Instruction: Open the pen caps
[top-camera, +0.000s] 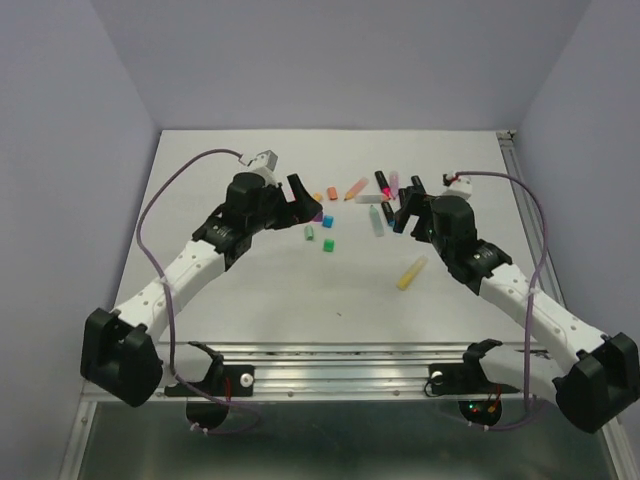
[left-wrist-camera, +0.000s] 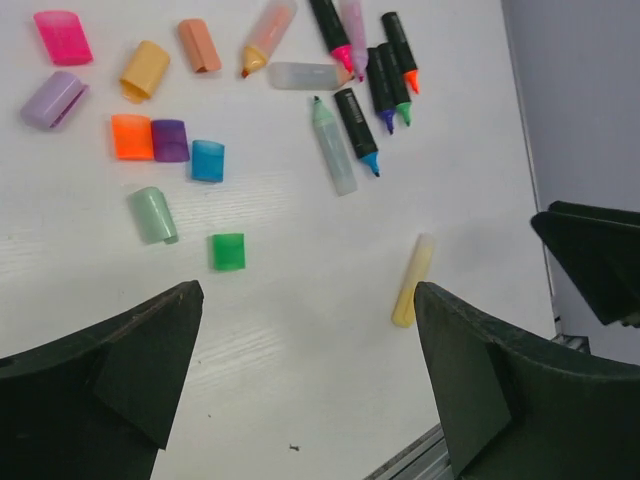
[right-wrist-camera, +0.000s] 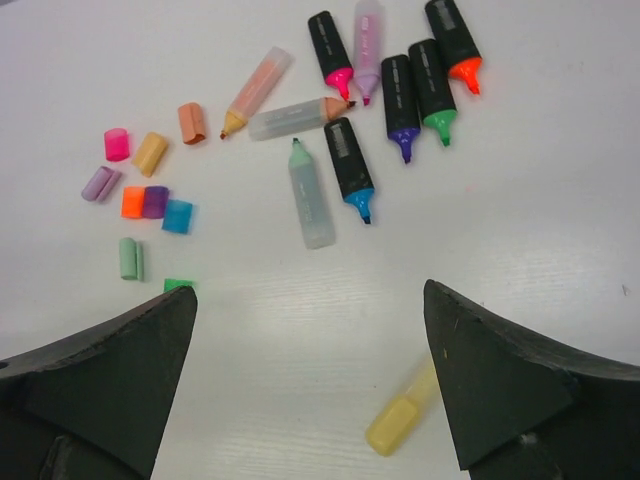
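The white table (top-camera: 300, 290) has a faint wood grain and stands between 3 plain lilac-grey walls (top-camera: 340, 60). An aluminium rail (top-camera: 340, 365) runs along its near edge, and another down its right side. The light is even and soft.

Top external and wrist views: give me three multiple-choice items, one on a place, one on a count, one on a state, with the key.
1. Where does the yellow pen lie?
A) inside the far pen cluster
B) alone, apart from the others
C) among the loose caps
2. How many black-barrelled pens are there?
A) three
B) five
C) seven
3. How is the left gripper?
A) open, holding nothing
B) shut on a pen
C) shut on a cap
Key: 1 B, it lies by itself on the near side; 2 B, both wrist views show five; 3 A, its jaws stand wide apart, nothing between them.
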